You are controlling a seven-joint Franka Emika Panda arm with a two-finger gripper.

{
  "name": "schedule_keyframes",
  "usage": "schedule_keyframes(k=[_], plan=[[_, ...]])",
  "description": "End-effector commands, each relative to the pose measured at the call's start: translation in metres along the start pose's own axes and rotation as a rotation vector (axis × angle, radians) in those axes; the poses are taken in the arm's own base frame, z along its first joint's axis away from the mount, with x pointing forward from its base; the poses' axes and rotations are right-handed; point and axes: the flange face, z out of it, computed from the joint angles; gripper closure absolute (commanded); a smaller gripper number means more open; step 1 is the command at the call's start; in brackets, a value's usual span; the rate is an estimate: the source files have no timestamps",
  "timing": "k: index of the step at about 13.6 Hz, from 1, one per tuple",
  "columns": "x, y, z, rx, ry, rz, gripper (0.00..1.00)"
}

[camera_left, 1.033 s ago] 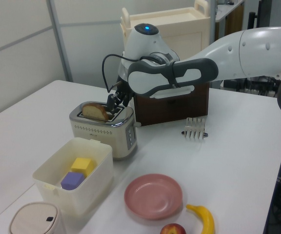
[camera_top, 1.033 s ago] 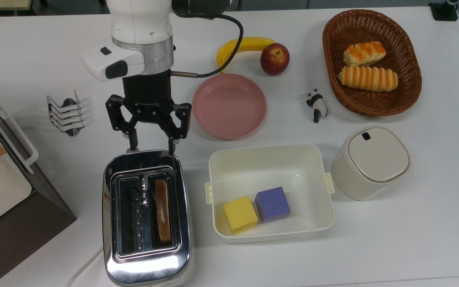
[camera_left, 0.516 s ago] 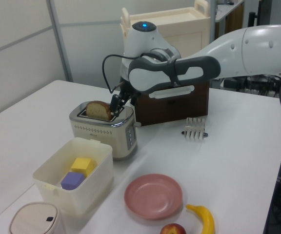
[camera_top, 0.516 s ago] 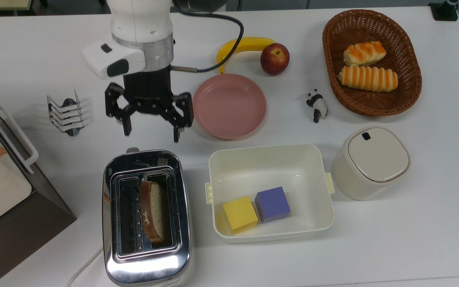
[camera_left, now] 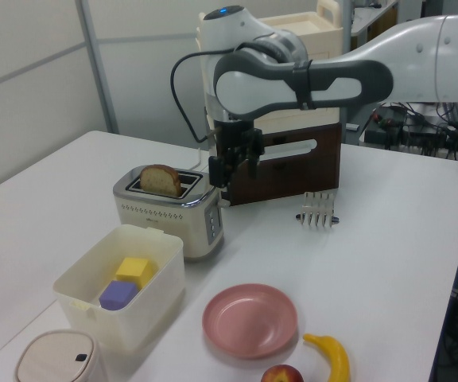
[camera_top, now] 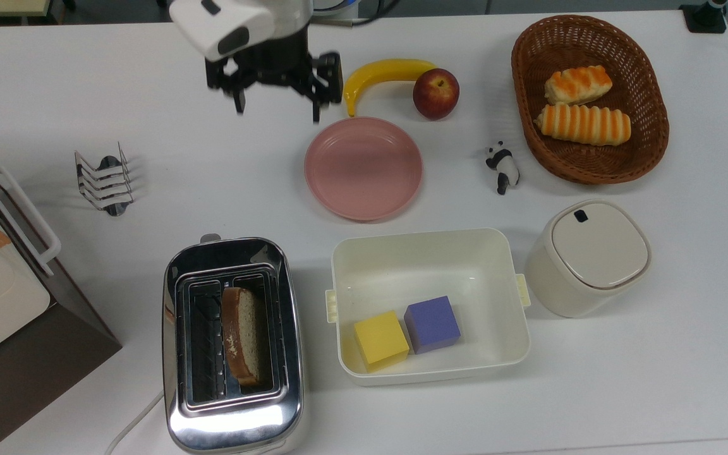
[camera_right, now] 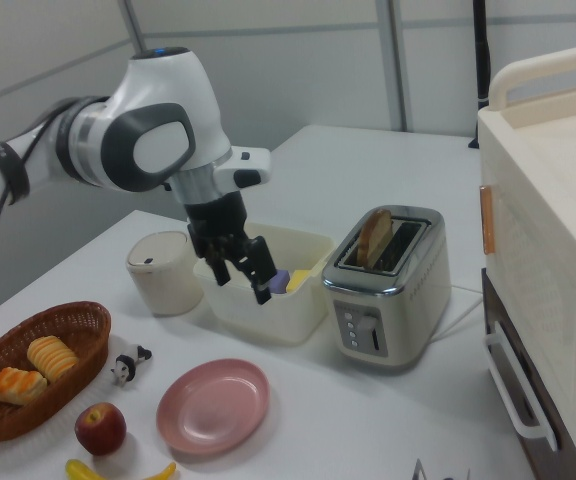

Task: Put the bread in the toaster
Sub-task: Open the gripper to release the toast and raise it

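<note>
The bread (camera_top: 242, 335) stands in the toaster (camera_top: 232, 417), leaning in the slot on the top view's right with its rounded top poking out; no writing can be read on the chrome. Just beside the toaster sits a cream bin (camera_top: 430, 253) holding a yellow cube (camera_top: 380, 340) and a purple cube (camera_top: 432, 323). The gripper (camera_top: 277, 109) hangs well apart from the toaster, near the pink plate (camera_top: 364, 167) and banana (camera_top: 384, 74), fingers spread and holding nothing.

1. You see glossy white rounded arm shells joined by dark grey bands.
2. A blue light glows on the joint cap.
3. A black cable loops beside the wrist.
4. The gripper (camera_right: 243, 275) is black, with slim linkage fingers (camera_top: 316, 110).
</note>
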Motion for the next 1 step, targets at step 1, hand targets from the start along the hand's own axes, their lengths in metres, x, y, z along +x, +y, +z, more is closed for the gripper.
schedule_keyframes(k=[1], plan=[[-0.0231,0.0069,-0.0156,-0.006,-0.052,-0.002,0.0]])
